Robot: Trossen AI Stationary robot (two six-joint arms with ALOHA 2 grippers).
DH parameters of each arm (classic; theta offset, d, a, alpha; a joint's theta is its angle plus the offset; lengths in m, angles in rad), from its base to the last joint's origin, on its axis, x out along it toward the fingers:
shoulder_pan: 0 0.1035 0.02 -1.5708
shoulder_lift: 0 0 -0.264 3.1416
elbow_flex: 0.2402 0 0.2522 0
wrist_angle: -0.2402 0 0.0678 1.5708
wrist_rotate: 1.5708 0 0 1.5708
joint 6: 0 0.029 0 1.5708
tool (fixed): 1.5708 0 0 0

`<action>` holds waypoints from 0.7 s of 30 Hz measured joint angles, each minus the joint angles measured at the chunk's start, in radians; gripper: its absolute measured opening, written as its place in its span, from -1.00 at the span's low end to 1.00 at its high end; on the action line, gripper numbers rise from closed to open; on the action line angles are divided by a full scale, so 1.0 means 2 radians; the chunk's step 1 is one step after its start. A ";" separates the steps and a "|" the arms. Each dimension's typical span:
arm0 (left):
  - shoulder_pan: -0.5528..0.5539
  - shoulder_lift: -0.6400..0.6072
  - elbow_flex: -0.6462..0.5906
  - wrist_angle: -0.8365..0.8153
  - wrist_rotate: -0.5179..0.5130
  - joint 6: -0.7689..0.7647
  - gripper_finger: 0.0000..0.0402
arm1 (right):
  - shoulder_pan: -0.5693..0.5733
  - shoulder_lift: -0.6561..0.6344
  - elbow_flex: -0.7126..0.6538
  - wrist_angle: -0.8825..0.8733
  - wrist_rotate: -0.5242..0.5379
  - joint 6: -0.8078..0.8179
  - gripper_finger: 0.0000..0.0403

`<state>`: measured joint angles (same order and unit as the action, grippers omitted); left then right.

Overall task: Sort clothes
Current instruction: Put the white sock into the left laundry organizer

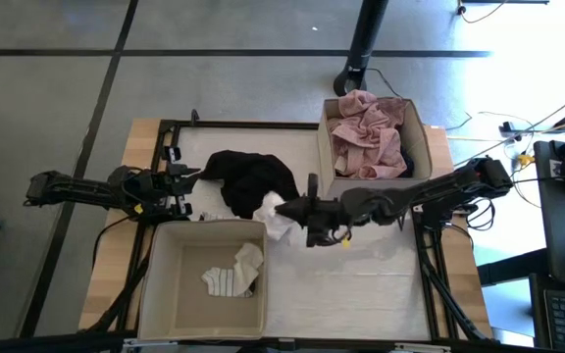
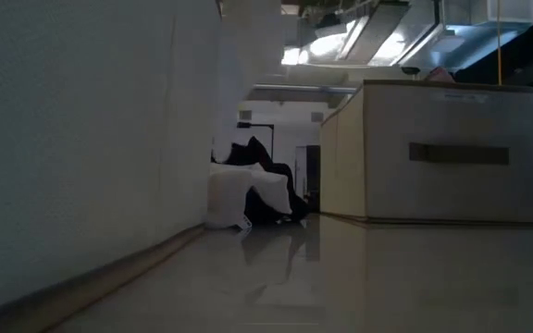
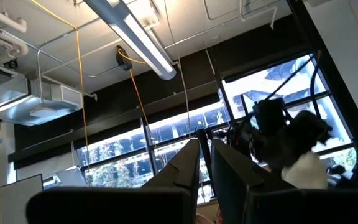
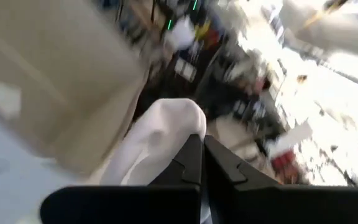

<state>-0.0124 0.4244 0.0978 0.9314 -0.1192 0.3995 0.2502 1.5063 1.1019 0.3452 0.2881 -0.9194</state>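
Note:
My right gripper (image 1: 285,208) is over the middle of the table, shut on a small white piece (image 1: 279,224), which also shows in the low view (image 2: 237,196). Just beyond it, a black garment (image 1: 253,179) lies heaped on the table. A white and striped piece (image 1: 233,273) lies inside the near left beige box (image 1: 165,284). A dusty pink garment (image 1: 366,135) fills the far right beige box (image 1: 418,137). My left gripper (image 1: 192,176) waits at the table's left, raised and pointing up at the room (image 3: 205,155), shut with nothing in it. My right gripper pinches a fold at the white piece's top (image 4: 178,127) between its two shut fingers, coming level from the table's right. The cloth hangs slack below the fingers. Whether its lower end (image 2: 239,222) still rests on the table I cannot tell.
The near box's wall (image 2: 81,139) and the far box (image 2: 433,153) flank a bare strip of table. A black frame rail (image 1: 243,125) runs along the far edge. Free table surface lies at the near right (image 1: 361,284).

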 joint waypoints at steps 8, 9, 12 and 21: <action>0.000 0.000 0.000 0.000 0.000 0.000 -0.85 | -0.001 0.007 0.054 0.055 -0.100 -0.018 -0.97; 0.000 0.000 0.000 0.000 0.000 0.000 -0.85 | -0.001 0.011 0.065 0.051 -0.108 -0.019 -0.97; 0.000 0.000 0.000 0.000 0.000 0.000 -0.85 | -0.001 0.029 0.102 0.048 -0.130 -0.035 -0.97; 0.000 0.000 0.000 0.000 0.000 0.000 -0.85 | -0.001 0.078 0.208 0.026 -0.160 -0.055 -0.97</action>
<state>-0.0124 0.4241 0.0978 0.9314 -0.1192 0.4004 0.2481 1.6618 1.5171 0.3963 -0.0329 -1.0292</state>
